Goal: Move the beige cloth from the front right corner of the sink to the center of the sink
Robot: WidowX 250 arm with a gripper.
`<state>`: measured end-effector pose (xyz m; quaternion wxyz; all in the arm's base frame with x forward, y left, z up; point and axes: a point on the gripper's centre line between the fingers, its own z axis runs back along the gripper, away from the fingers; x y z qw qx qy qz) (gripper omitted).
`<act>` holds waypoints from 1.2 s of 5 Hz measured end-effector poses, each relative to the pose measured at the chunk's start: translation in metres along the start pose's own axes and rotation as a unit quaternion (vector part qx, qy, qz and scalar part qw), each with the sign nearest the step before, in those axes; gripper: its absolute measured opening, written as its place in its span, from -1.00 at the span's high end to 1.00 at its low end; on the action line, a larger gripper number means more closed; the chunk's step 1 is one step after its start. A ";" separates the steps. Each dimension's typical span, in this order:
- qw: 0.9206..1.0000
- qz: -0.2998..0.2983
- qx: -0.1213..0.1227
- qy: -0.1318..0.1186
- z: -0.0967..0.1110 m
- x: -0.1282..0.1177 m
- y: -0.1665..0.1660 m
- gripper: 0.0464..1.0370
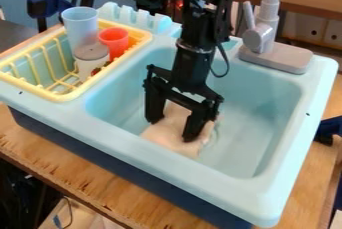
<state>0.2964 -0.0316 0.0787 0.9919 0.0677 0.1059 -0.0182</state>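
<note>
The black gripper hangs down into the light blue sink, low over its left half. Its two fingers stand wide apart, open. Under and between them lies a pale beige, soft-looking thing, perhaps a cloth, on the sink's bottom. Both fingertips are over it or against it; whether they press on it I cannot tell. The gripper covers part of its upper side.
Left of the basin, a yellow dish rack holds a light blue cup, a red cup and a white cup with a grey lid. A grey faucet rises at the sink's back edge. Wooden table below.
</note>
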 end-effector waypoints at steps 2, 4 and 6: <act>1.000 -0.001 0.012 0.007 0.002 -0.001 0.012 -0.93; 0.999 -0.015 -0.011 -0.048 0.040 -0.009 0.001 -0.93; 0.996 -0.004 -0.047 -0.071 0.074 -0.035 -0.003 -0.93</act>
